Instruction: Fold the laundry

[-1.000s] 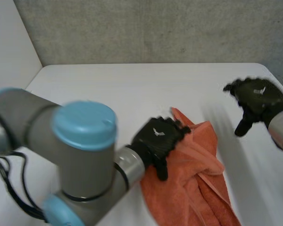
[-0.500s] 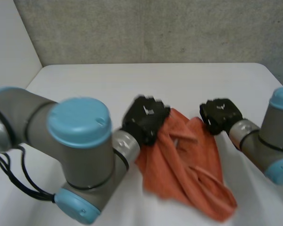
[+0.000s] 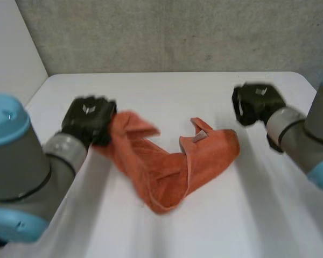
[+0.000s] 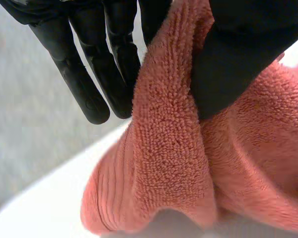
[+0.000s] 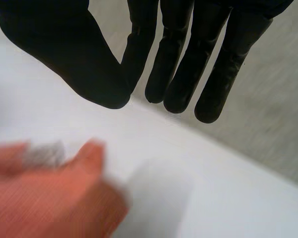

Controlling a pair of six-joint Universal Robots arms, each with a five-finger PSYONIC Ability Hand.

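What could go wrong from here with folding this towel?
The left hand pinches just one end of the towel, so it could slip free. The right hand is open and off the towel, so the twisted, bunched towel may drag across the table instead of spreading flat.

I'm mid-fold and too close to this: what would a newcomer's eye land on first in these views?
The orange towel stands out first, sprawled in a crumpled V across the middle of the white table. The left hand pinches one end of it between thumb and fingers. The right hand hovers open just beyond the other end, holding nothing.
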